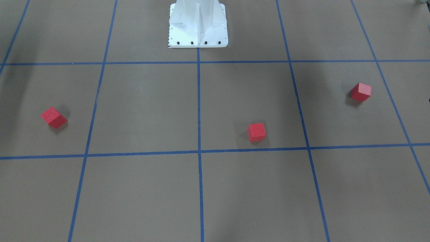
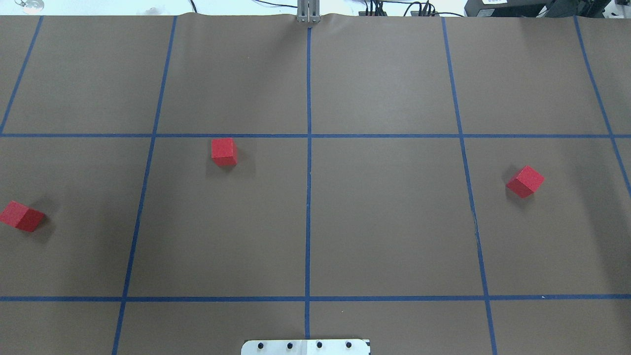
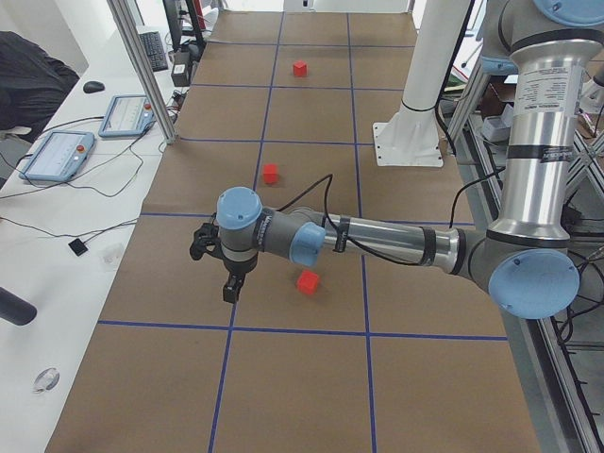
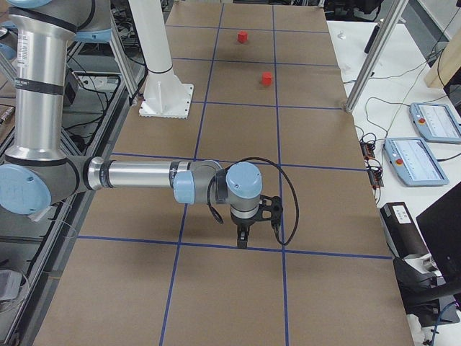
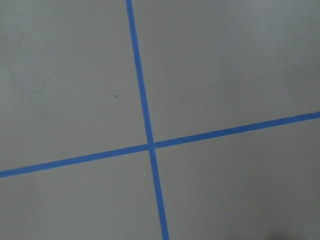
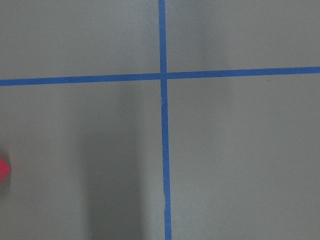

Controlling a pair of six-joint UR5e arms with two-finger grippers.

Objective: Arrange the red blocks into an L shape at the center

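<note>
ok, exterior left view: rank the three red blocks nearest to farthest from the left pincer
1. near red block, right beside the left pincer, on the robot's side of it.
2. middle red block, one square farther on.
3. far red block, at the far end.

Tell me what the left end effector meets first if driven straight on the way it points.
The left end effector points down, so likely the brown table cover by a blue tape crossing; the nearest red block sits aside.
</note>
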